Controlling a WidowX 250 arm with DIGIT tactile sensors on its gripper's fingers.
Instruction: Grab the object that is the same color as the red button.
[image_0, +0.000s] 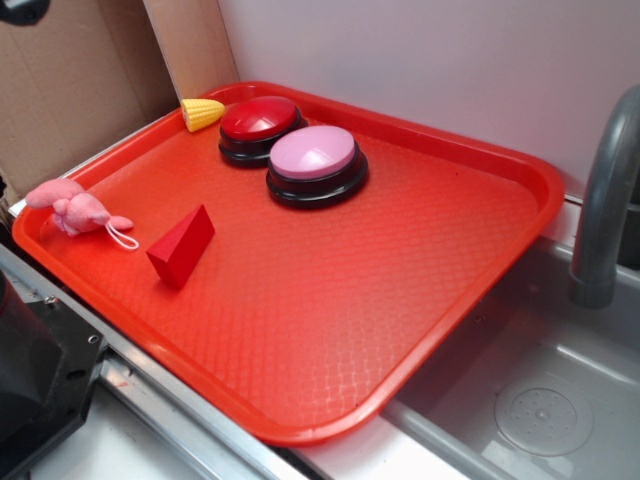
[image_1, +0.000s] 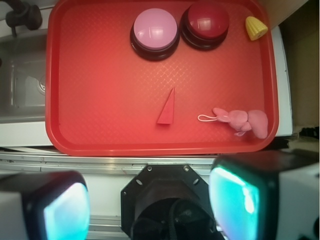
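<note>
Altogether one red wedge (image_1: 166, 111), two buttons, one red button (image_1: 205, 24), one tray (image_1: 100, 90), fingers (image_1: 65, 210) apart

1. No readable text, labels, brands, numbers or signs in either view.
2. Red tray (image_0: 480, 290): only a moulded diamond texture, no lettering.
3. Red button (image_0: 260, 118) and pink button (image_0: 313, 152) at the tray's far edge: domes are plain, nothing printed.
4. Red wedge block (image_0: 182, 246) near the tray's left edge: blank faces.
5. Cardboard (image_0: 60, 90) behind the tray's far left corner: no visible markings.
</note>
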